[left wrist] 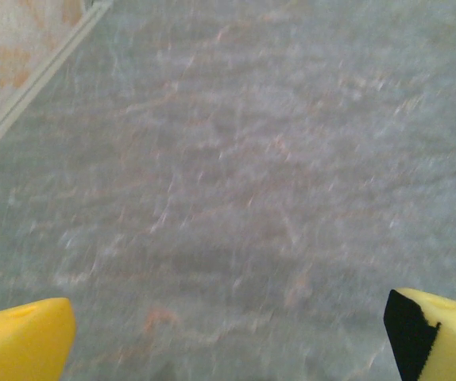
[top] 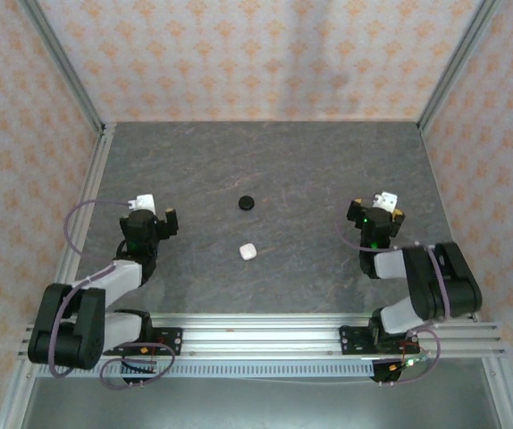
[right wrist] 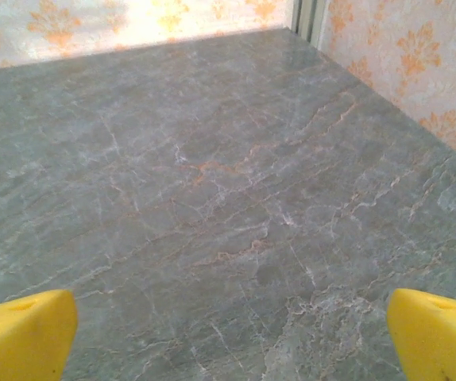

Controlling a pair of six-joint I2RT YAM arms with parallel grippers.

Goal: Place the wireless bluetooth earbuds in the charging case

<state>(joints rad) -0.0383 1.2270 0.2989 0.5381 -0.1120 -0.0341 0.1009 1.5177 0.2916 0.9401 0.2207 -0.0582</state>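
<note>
Start at your own side. Your left gripper (top: 154, 211) hangs low over the table (top: 310, 161) on the left. Its yellow fingers (left wrist: 21, 341) stand at the two edges of the wrist view, wide apart, with nothing between them but grey stone surface. Your right gripper (top: 380, 206) is the same on the other side: fingers (right wrist: 438, 333) spread, empty, bare table ahead. Both are well apart from anything you need.

Between the arms, a little closer in, lies the white case (top: 248, 251). Beyond it is the black case (top: 247, 203), round and dark. Both look shut from above, though at this size you cannot be sure. The earbuds are too small to make out here. They may be inside the cases, but you cannot tell.

My reading is that you are either finished or right at the beginning, so check first. Bring one wrist camera in over the white case, the nearer one, before you commit to a grasp. If a lid needs opening, pin the case with one gripper and lift with the other, because a light case on this smooth top will likely skid. Come down straight, close slowly, and match each bud's colour to its case.
</note>
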